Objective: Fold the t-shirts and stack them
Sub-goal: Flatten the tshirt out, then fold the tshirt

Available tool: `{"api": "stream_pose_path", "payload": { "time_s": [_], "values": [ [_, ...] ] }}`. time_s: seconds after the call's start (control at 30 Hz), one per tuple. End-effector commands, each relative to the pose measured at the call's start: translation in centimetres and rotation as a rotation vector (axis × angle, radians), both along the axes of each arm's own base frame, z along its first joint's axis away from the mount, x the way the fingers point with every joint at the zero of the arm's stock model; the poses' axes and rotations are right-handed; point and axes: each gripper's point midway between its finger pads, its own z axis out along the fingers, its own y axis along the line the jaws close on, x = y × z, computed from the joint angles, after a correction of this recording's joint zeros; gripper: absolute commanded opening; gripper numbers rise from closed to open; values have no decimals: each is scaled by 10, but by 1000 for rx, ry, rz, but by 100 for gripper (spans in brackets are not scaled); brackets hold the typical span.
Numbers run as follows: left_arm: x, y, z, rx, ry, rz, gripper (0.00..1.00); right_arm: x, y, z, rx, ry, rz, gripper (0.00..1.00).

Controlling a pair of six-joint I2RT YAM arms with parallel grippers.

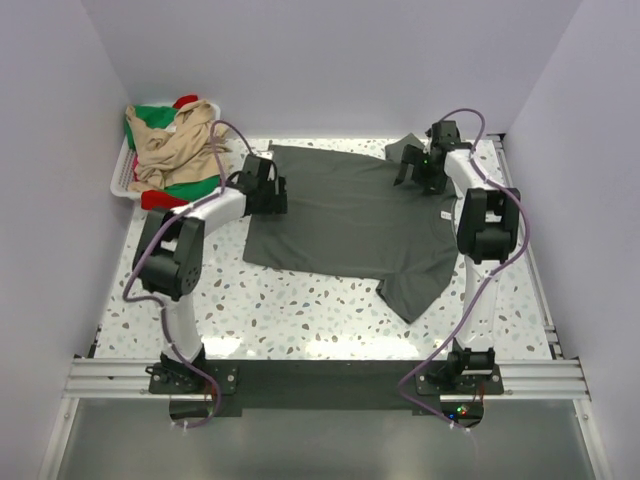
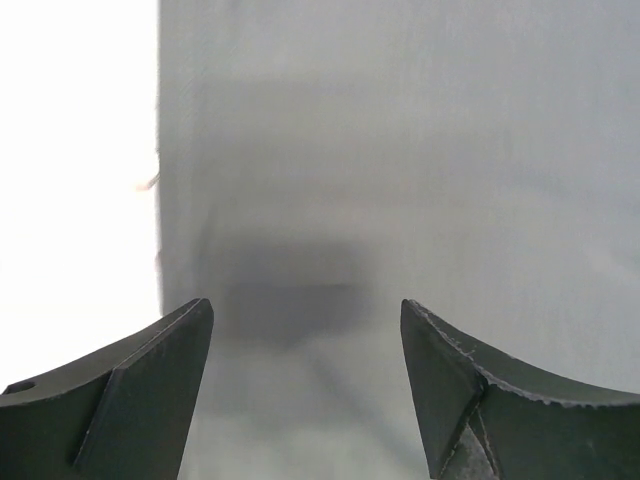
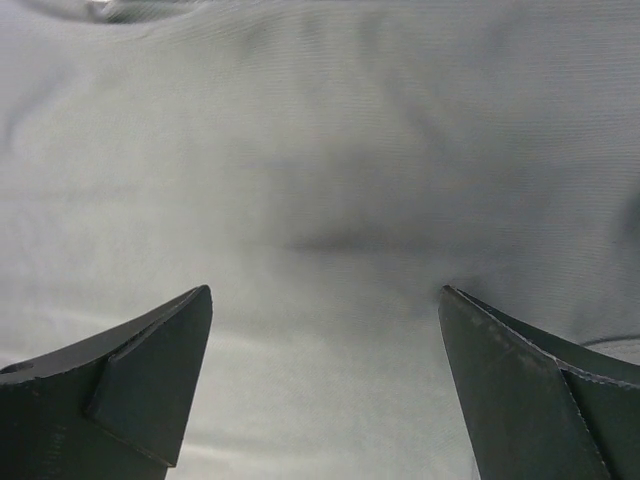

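A large dark grey t-shirt point(image 1: 345, 220) lies spread flat on the speckled table, with a small white neck label point(image 1: 443, 214) near its right side. My left gripper point(image 1: 272, 187) is open over the shirt's left edge; the left wrist view shows grey cloth point(image 2: 400, 180) between the open fingers point(image 2: 150, 390). My right gripper point(image 1: 413, 176) is open over the shirt's upper right part; its wrist view is filled with grey cloth point(image 3: 320, 200) between the spread fingers point(image 3: 520, 380). Beige point(image 1: 170, 145), green point(image 1: 195, 190) and red shirts lie heaped at the back left.
A white plastic basket point(image 1: 122, 178) at the back left corner holds the heap of shirts. Pale walls close the table on the left, back and right. A metal rail point(image 1: 320, 375) runs along the near edge with both arm bases.
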Motion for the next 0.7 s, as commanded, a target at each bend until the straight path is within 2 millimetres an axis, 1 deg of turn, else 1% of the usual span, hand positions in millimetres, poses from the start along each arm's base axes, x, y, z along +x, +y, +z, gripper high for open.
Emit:
{"api": "stream_pose_path", "payload": {
  "time_s": [0.0,0.03,0.07,0.1,0.13,0.17,0.2,0.23,0.27,0.33,0.4,0.43,0.47,0.53,0.6,0.63,0.67],
  "values": [
    [-9,9,66,5,-171,25,79,2,13,42,30,-67,58,99],
    [-17,13,83,-15,-201,50,77,1,12,47,28,-73,56,99],
    [-35,22,67,5,-163,65,75,-1,12,51,26,-78,56,99],
    [-44,26,66,6,-159,75,72,-1,12,63,26,-100,56,99],
    [-53,30,75,-13,-179,95,70,-3,12,67,27,-106,55,99],
    [-71,37,58,4,-135,103,68,-5,12,72,28,-116,56,99],
    [-80,41,54,8,-123,115,63,-6,12,77,31,-120,51,99],
    [-88,44,56,0,-121,131,61,-10,13,86,34,-135,50,99],
    [-102,50,41,16,-80,141,60,-12,13,89,40,-136,50,99],
    [-119,57,30,9,-57,163,55,-20,15,102,56,-147,43,98],
    [-128,60,24,-9,-39,179,52,-26,17,110,72,-154,36,98],
    [-135,63,15,-17,-14,183,51,-32,18,117,80,-164,39,98],
    [-137,65,12,-21,-7,188,50,-35,19,120,86,-166,39,98],
    [-140,66,8,-24,3,193,49,-43,20,128,93,-178,37,98],
    [-141,67,4,-23,8,194,48,-46,20,131,92,-188,39,98],
    [-140,67,4,-29,0,197,47,-50,20,129,91,-180,38,98],
    [-139,67,2,-33,1,198,47,-52,19,132,88,-185,37,98]
  ]
}}
